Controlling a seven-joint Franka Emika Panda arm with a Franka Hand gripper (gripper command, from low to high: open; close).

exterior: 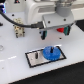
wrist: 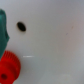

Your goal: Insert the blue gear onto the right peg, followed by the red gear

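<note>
Gripper (exterior: 52, 33) is empty; small bright-red toothed gear (exterior: 61, 31) is on white table (exterior: 12, 62).

Teal fingers (exterior: 44, 34) are wide open, the red gear seen at one side of gripper in ext. view; in wrist view it (wrist: 8, 66) sits at frame edge beside a teal finger (wrist: 3, 27). Below, flat bright-blue toothed gear (exterior: 50, 51) lies on grey plate w/ black border (exterior: 34, 59), over the peg at ext. view's right. Other thin dark peg (exterior: 39, 54) stands bare, just beside the blue gear.
</note>
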